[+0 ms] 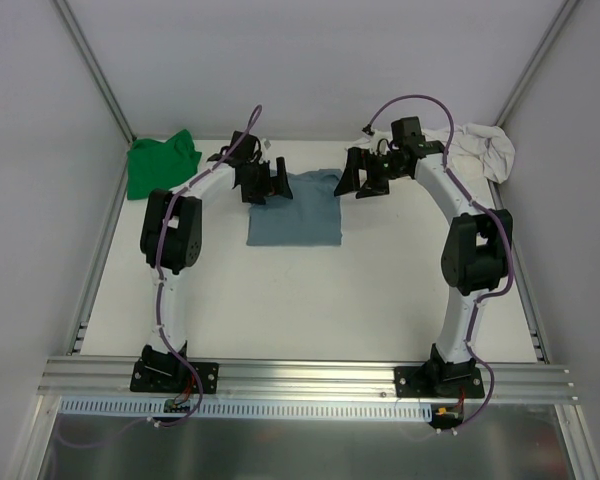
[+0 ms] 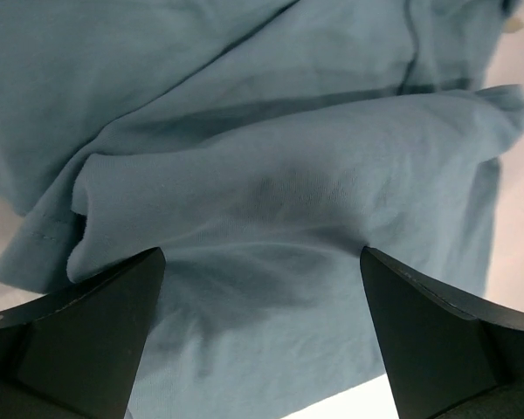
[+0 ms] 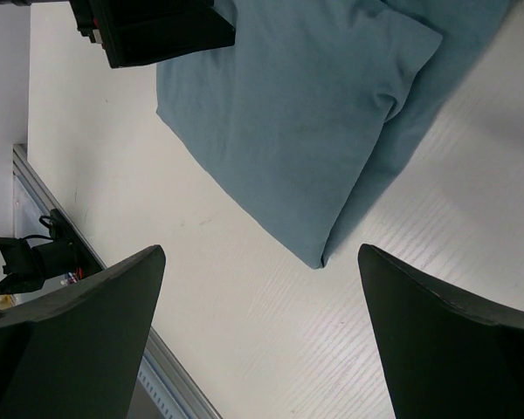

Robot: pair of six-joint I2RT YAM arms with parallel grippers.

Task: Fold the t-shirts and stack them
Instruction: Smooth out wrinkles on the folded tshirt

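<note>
Slate-blue cotton is what I see at the middle of the far half of the table (image 1: 310,300): the slate-blue t-shirt (image 1: 295,212) lies flat there as a rough rectangle, one short sleeve poking out at its far right corner. My right wrist camera shows one layer of it doubled over another, with a soft rounded edge. The left gripper (image 1: 270,185) hangs over the shirt's far left corner with its jaws spread wide and nothing between them. From its own camera the fingers (image 2: 87,340) stand on either side of a raised fold of blue cloth, though I cannot tell whether they touch it. The right gripper (image 1: 365,178) sits just beside the far right corner, jaws equally wide and empty. Its wrist view has bare white table between the fingers and the shirt's folded corner just beyond them. The green t-shirt (image 1: 160,165) is crumpled in the far left corner and the cream t-shirt (image 1: 485,152) is bunched in the far right corner, both well apart from the blue one.
</note>
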